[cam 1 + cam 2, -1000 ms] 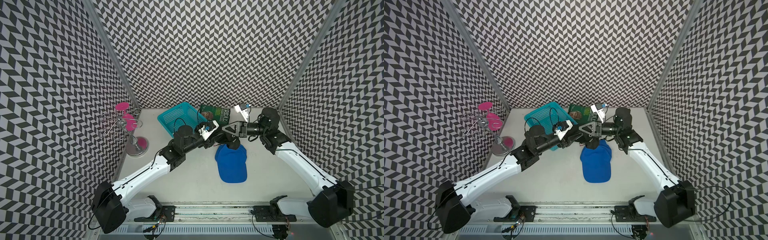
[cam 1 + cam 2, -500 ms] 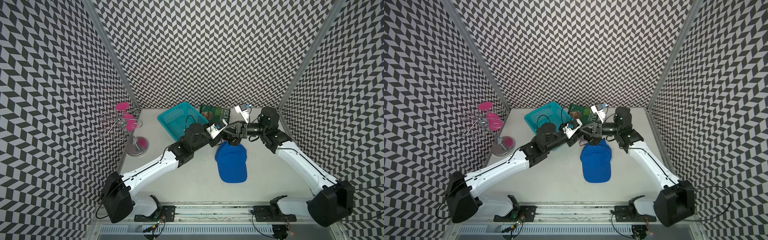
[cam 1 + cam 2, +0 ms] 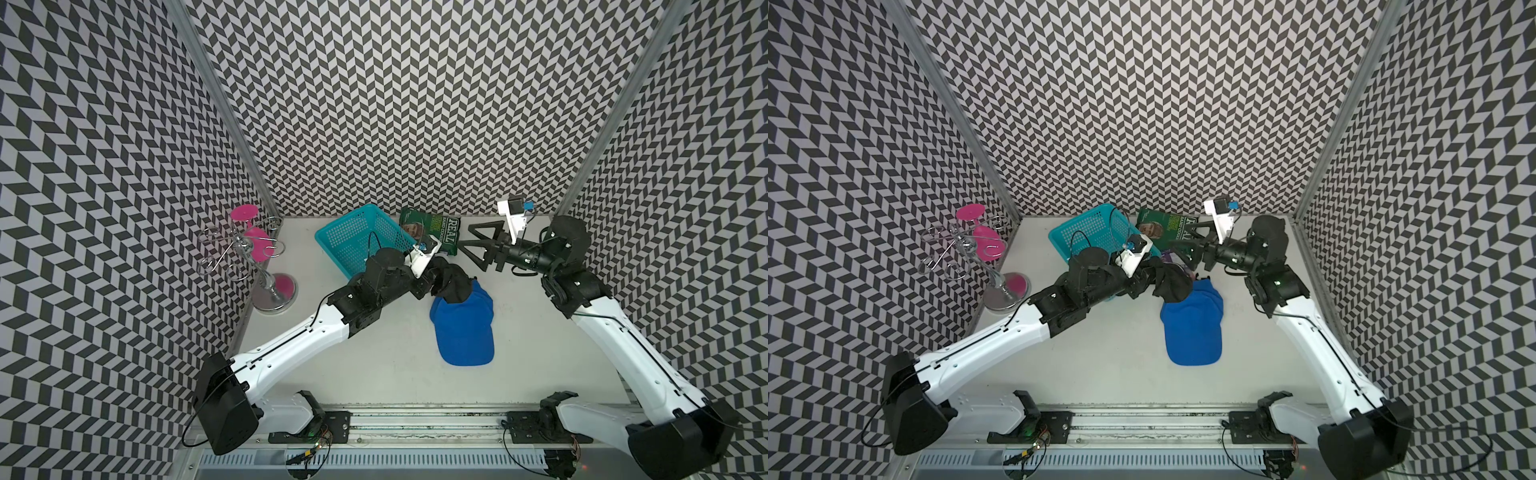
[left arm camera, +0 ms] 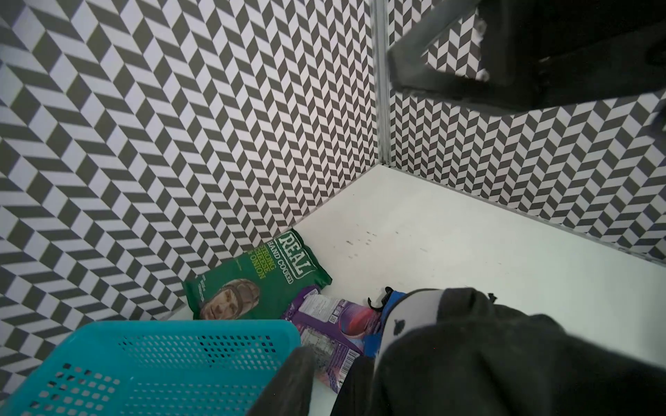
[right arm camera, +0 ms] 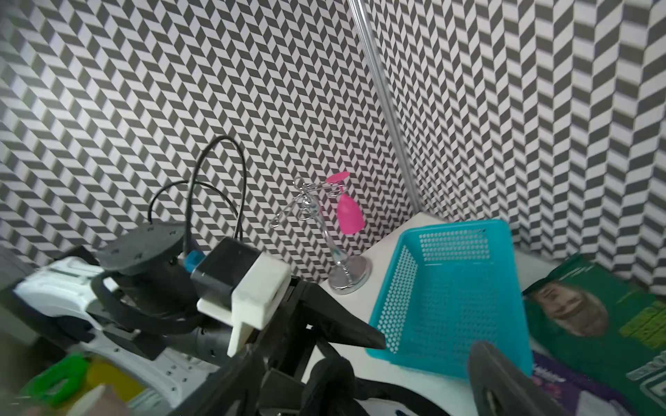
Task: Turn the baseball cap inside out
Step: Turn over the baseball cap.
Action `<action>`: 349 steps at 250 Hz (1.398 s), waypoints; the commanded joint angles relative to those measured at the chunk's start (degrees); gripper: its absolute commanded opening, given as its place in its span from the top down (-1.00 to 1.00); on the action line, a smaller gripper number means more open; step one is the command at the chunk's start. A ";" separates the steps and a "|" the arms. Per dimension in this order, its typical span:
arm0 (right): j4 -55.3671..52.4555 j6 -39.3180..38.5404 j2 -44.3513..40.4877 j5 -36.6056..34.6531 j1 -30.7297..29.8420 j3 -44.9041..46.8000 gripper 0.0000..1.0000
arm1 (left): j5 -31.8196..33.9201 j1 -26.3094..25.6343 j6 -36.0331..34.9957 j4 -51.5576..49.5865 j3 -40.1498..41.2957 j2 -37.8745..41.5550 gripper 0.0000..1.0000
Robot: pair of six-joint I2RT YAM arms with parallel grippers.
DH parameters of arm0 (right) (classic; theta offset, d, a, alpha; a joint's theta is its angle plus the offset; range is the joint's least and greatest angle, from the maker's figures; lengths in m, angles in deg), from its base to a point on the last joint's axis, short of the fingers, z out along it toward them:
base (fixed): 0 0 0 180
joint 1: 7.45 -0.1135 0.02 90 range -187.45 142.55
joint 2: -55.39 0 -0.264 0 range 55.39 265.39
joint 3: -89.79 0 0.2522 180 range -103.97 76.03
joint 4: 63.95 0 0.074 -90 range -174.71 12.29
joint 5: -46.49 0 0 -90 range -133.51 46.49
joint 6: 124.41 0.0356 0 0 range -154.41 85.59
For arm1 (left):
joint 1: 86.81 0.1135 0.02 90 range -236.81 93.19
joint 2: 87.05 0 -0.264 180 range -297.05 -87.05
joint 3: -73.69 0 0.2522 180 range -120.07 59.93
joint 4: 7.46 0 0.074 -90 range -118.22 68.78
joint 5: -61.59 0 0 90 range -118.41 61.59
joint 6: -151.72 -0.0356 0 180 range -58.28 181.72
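Change came on the right side. A moment before, the right end effector was shut on the back edge of the baseball cap. Now it had let go. Its 2 fingers stood wide apart with nothing between them, near the green chip bag and a little away from the cap.

Another cap, a blue one, lay on the white surface, between the 2 arms and just in front of the chip bag. That blue cap's brim lay flat and pointed at the front rail. The cap being turned was black and was held up in the air. It was draped over the left end effector, which had pushed further in. The dark cloth hid the left fingers, so I could not tell if they pinched it or just poked into it.

So only the left side held the cap up. The turning looked partly done. I think the right end effector needed a new hold next.
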 commanded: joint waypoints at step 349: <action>40.32 -55.65 -0.80 -82.63 -36.06 18.35 -0.99 | -4.24 7.57 36.33 2.50 0.31 2.86 1.00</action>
